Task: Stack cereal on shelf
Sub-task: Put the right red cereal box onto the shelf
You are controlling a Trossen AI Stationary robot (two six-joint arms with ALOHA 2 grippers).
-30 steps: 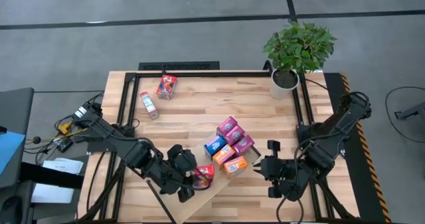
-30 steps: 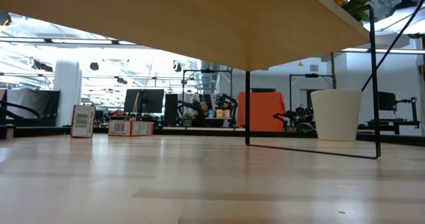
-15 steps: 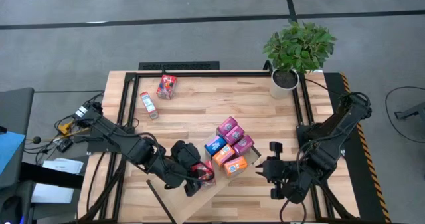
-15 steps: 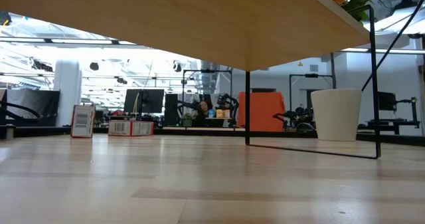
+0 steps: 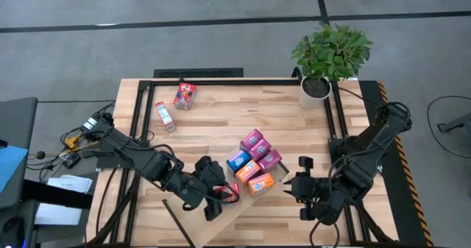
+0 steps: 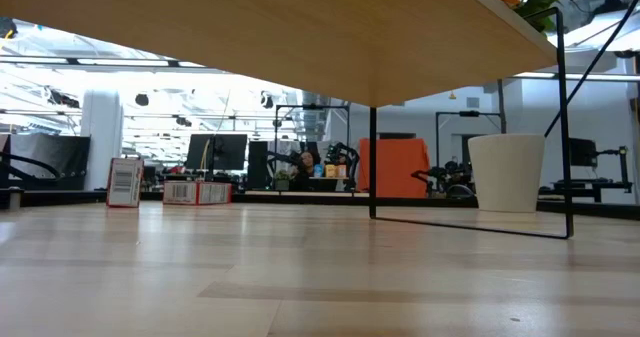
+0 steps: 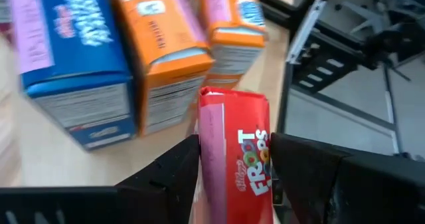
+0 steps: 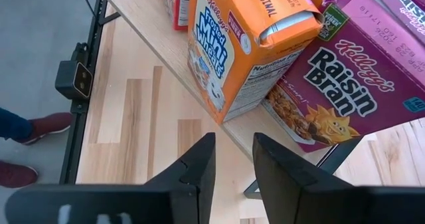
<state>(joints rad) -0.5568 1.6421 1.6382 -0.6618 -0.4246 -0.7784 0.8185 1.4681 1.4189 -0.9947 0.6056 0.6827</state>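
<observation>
Even, bright indoor light, soft shadows throughout.
From above, the tabletop (image 5: 221, 123) is evenly lit, and the plant (image 5: 330, 51) drops only a faint shadow. At table height, ceiling lights glare white in the far room, while the board overhead sits in shade. The left wrist view smears with blur across the blue box (image 7: 73, 58); the right wrist view stays crisp.

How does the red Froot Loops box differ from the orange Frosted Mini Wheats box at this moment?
The red Froot Loops box is held between the left gripper fingers; the orange Frosted Mini Wheats box stands free on the shelf edge, beside a Raisin Bran box. Both are small cereal boxes.
</observation>
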